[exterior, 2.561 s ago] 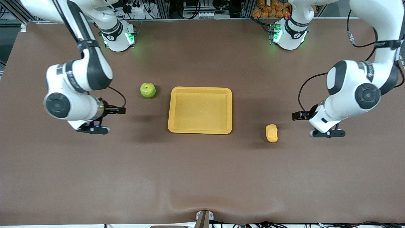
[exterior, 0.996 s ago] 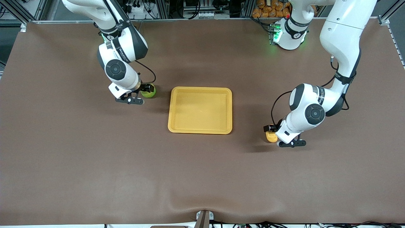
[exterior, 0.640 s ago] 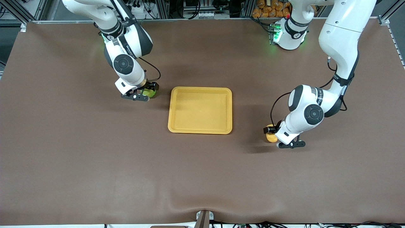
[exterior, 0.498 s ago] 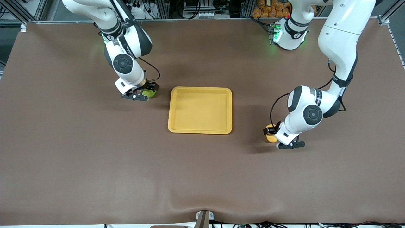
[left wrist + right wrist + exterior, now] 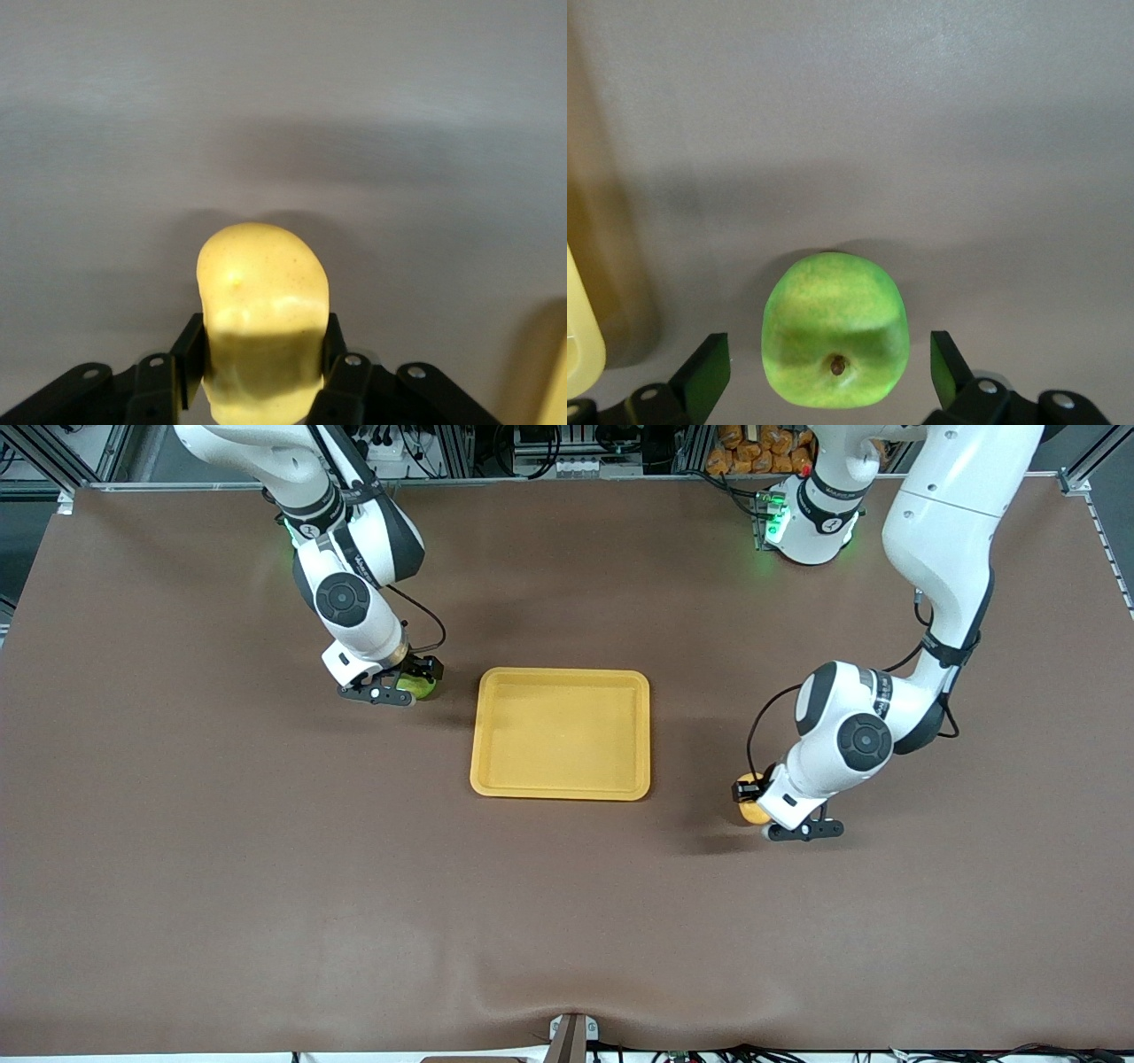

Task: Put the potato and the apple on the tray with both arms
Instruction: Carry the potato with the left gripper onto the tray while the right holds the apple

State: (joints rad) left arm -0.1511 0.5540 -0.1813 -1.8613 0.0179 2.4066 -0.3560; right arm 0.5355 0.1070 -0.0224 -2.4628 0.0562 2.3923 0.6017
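The yellow-orange tray (image 5: 560, 732) lies flat mid-table. The green apple (image 5: 425, 685) sits on the table beside the tray, toward the right arm's end. My right gripper (image 5: 416, 682) is down around it and open: in the right wrist view the apple (image 5: 833, 328) stands between the fingers (image 5: 709, 376) with a gap on each side. The potato (image 5: 749, 806) lies toward the left arm's end, nearer the front camera than the apple. My left gripper (image 5: 753, 797) is shut on it: in the left wrist view both fingers (image 5: 189, 359) press the potato (image 5: 261, 292).
The brown table mat (image 5: 567, 921) is bare around the tray. The tray's rim shows at the edge of the right wrist view (image 5: 580, 345) and of the left wrist view (image 5: 558, 390).
Both arms came in from the table ends and lowered onto the food. In the last half second the left gripper with the potato shifted slightly toward the tray; the right gripper barely moved.
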